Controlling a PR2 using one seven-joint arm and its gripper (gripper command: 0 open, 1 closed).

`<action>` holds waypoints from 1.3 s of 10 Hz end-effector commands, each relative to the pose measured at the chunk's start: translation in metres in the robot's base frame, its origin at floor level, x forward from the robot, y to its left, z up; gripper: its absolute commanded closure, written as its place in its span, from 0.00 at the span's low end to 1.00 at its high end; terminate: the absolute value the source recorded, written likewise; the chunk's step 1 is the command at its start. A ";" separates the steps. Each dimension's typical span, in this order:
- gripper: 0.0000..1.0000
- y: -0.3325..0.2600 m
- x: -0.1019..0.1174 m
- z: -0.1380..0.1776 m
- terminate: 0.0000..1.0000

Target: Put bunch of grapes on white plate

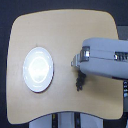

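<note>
A round white plate (pixel 38 69) sat toward the exterior view's left on a pale wooden tabletop (pixel 60 30). A dark bunch of grapes (pixel 79 82) lay apart from the plate, just below the grey arm's pincer (pixel 75 61). Whether the pincer was apart or together could not be told.

Text: you have none to read anywhere in this view.
Table (pixel 60 30): plain wood top, no label or mark you can make out.
Plate (pixel 38 69): glossy white, no print or brand showing.
Arm (pixel 102 56): grey casing with a few small dark spots, too blurred for you to tell whether any is lettering or a number.
Grapes (pixel 79 82): no tag or sticker that you can see.
</note>
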 end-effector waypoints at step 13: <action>1.00 0.006 0.016 0.035 0.00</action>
